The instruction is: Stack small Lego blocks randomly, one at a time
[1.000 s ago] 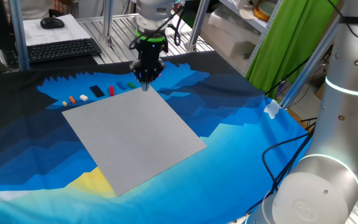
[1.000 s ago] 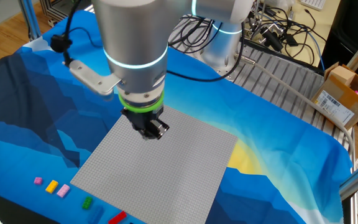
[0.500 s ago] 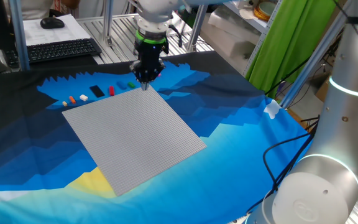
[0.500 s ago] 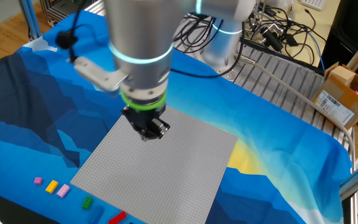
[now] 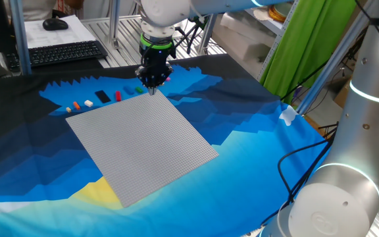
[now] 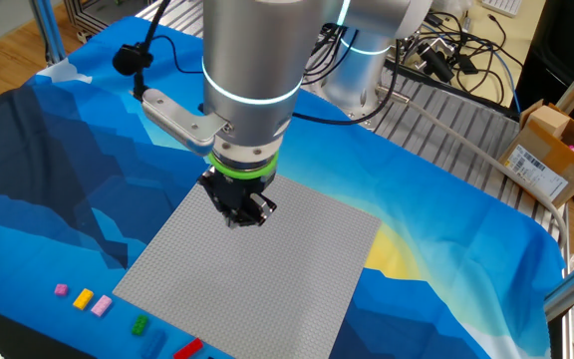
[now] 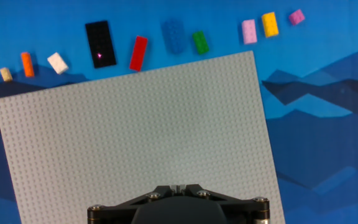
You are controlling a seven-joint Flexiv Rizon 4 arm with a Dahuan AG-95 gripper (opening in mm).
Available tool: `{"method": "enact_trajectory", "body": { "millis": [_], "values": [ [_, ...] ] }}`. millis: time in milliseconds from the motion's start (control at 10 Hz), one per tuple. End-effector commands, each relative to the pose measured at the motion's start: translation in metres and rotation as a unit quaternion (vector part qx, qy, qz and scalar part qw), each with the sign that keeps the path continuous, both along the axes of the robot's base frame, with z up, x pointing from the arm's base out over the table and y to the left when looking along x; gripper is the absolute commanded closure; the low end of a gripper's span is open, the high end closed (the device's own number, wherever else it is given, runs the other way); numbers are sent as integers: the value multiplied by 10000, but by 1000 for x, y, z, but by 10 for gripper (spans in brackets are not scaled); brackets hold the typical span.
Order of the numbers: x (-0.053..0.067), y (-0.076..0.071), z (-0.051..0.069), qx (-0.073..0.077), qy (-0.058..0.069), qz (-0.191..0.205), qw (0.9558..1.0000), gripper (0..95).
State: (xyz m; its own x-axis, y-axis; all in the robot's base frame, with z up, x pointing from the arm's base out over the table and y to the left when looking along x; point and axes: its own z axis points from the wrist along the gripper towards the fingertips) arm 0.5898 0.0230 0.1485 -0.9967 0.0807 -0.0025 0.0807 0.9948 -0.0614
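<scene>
Your arm is reaching in from above with its wrist pointing straight down, the green-ringed collar sitting just above the gripper (image 6: 237,214). The black fingers (image 5: 152,87) are hanging together with no visible gap, and nothing is showing between them.

Bright even overhead light, soft shadows, all views sharp, no glare

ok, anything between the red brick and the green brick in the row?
Yes, in the hand view a blue brick lies between the red brick and green brick, blending into the blue cloth.
</scene>
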Motion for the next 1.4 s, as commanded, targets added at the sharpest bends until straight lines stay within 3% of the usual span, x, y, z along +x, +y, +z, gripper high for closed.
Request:
{"method": "enact_trajectory", "body": {
  "millis": [100, 200, 300, 600, 900, 1400],
  "values": [
    [-1, 0, 1, -24, 99, 18, 9999, 950],
    [-1, 0, 1, -35, 101, 12, 9999, 950],
    [-1, 0, 1, -57, 105, 0, 9999, 570],
    [18, 2, -2, -69, 151, -25, 9999, 570],
    [54, -3, -9, -43, 212, 106, 9997, 570],
    [99, -15, -29, -11, 187, 417, 9990, 570]
  ]
}}
